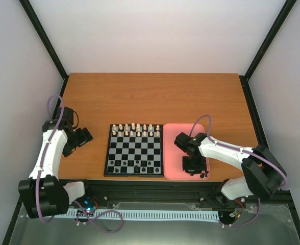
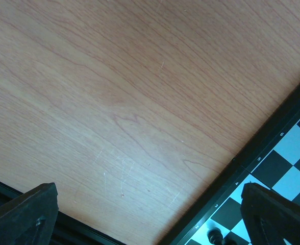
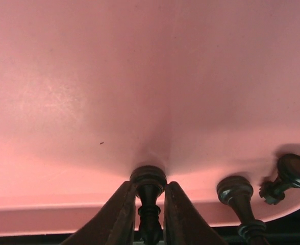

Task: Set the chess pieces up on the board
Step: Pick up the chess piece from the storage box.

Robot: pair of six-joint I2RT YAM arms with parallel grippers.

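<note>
Only the right wrist view shows the grip. The right gripper (image 3: 150, 190) has both fingers (image 3: 117, 217) pressed against the stem of a small black chess piece (image 3: 148, 176). Its round base faces the floor of the pink rounded plastic tray (image 3: 140, 76); I cannot tell whether the base touches.

Just right of it, one more dark piece stands and another lies tipped near the tray's near rim, one cut off by the picture's lower edge. From above, the arm leaves these two in view.

The top view alone shows the whole square black-and-grey chessboard (image 1: 134, 148) just left of the tray. Cream-white pieces (image 1: 134, 127) fill its far rows and several black pieces (image 1: 125, 163) stand along its near edge, too small to identify.

The left gripper (image 1: 83, 137) hangs with its jaws wide apart over the brown wooden table (image 2: 114, 102), well apart from the board's left rim.
</note>
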